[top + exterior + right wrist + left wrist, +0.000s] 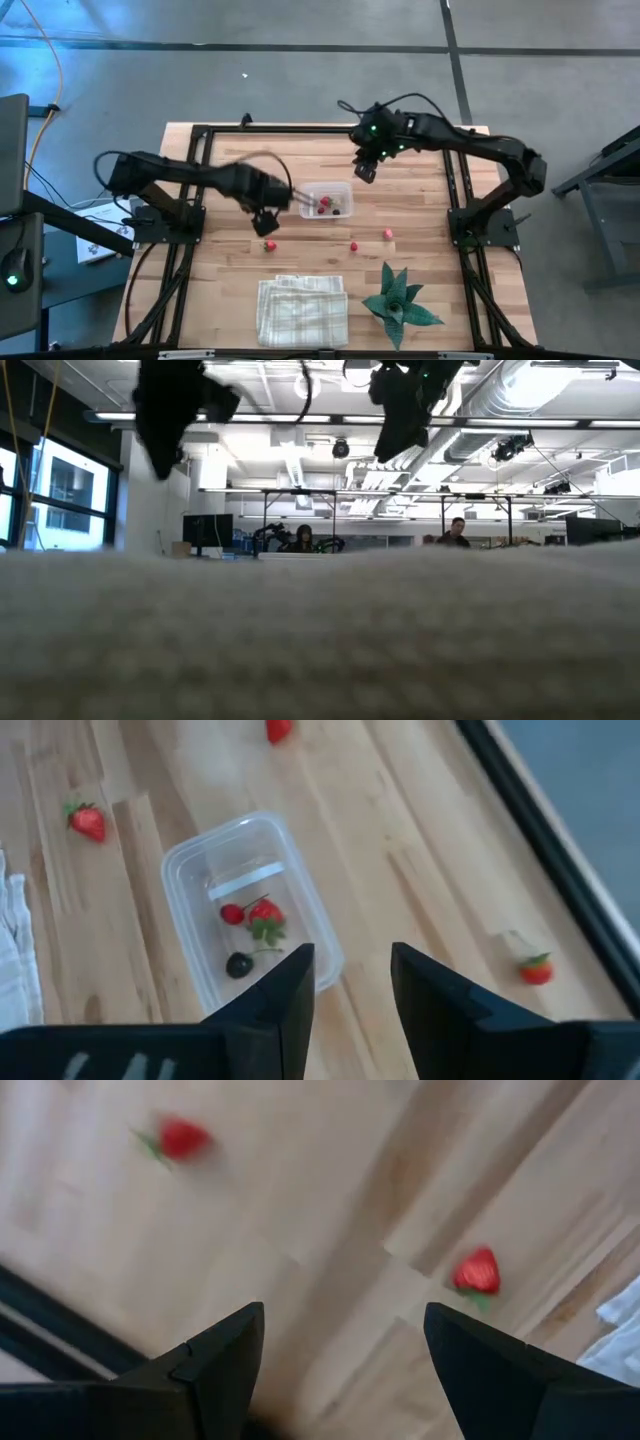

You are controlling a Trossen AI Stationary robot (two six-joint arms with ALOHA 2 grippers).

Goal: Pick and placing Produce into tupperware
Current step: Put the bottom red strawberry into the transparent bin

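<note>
The clear tupperware [326, 200] sits at mid-table with a strawberry [263, 912], a small red piece and a dark piece [239, 964] inside. Five strawberries lie loose on the wood: one [269, 245] toward the near-left of the container, two [353, 245] [388, 233] on its near side, one to its far left and one to its far right. My left gripper [265, 218] hovers open just left of the container, above the near-left strawberry [478, 1270], touching nothing. My right gripper [365, 165] hangs open above the table beyond the container's far-right corner [352, 980].
A folded white-and-grey checked cloth [302, 310] lies at the near edge and fills the lower half of the low view [320, 640]. A green spiky plant [398, 300] stands to its right. Black frame rails [200, 150] run along the table's sides.
</note>
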